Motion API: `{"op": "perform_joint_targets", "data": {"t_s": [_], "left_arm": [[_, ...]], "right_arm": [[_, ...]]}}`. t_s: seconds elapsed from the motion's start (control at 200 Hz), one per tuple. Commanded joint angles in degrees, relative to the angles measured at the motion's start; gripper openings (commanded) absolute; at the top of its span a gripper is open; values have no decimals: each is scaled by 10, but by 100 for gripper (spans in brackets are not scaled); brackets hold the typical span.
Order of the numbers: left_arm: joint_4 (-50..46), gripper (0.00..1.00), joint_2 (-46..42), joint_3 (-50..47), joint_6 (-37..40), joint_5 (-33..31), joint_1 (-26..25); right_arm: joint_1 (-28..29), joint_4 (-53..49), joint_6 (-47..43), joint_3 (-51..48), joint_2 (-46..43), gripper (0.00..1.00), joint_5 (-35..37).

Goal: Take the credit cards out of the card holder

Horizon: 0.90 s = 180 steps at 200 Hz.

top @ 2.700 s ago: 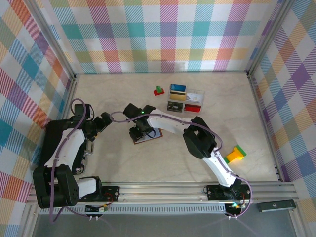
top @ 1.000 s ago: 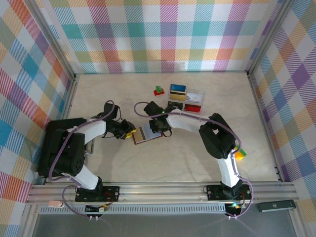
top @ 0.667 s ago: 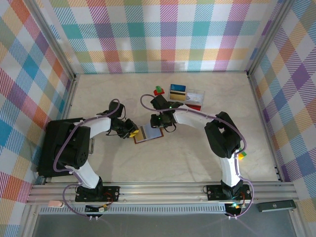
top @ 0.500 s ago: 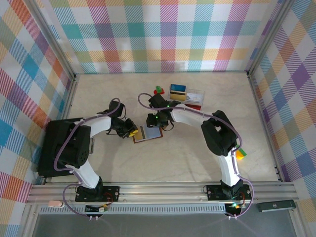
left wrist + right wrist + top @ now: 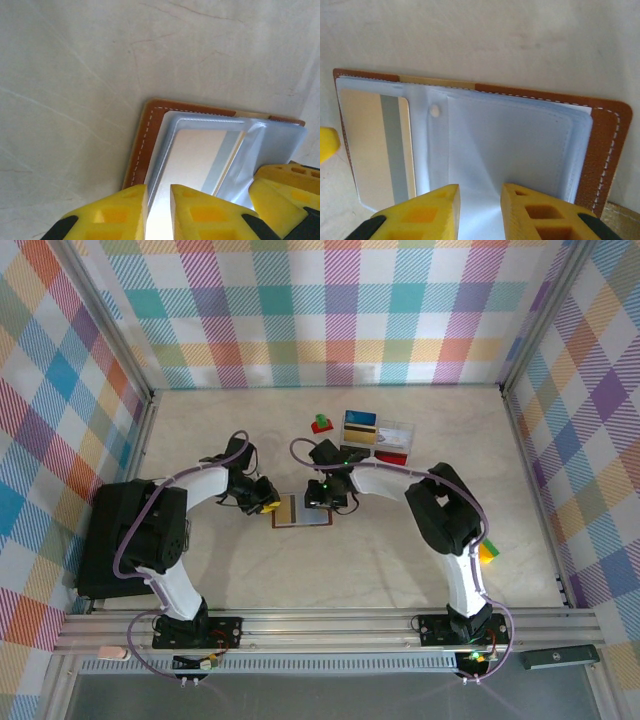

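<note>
On card holder [image 5: 607,150], left gripper [image 5: 158,195], right gripper [image 5: 480,195] barely apart, grip unclear. You turn card holder straight.

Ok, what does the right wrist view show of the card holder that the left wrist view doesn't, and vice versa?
Right wrist: both halves of the open card holder, a small white dot near the fold, and the left end effector's fingertip at the edge. Left wrist: the card-side stitched corner close up, with the right end effector's fingers beyond it. Shared: the brown stitched border, the clear sleeve, and the credit card inside it.
</note>
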Motion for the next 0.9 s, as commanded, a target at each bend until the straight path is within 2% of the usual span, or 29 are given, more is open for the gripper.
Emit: {"op": "perform_joint_targets", "data": {"t_s": [0.0, 0.23, 0.555, 0.895], "left_arm": [[-40, 21, -4, 22, 24, 0, -9], [-43, 19, 5, 32, 30, 5, -17], [-47, 12, 29, 35, 28, -2, -27], [-60, 9, 50, 28, 19, -33, -27]], "right_arm": [[-5, 1, 33, -27, -28, 29, -15], [-13, 51, 30, 11, -22, 26, -60], [-26, 119, 72, -23, 6, 17, -147], [-33, 136, 82, -37, 22, 13, -171]]}}
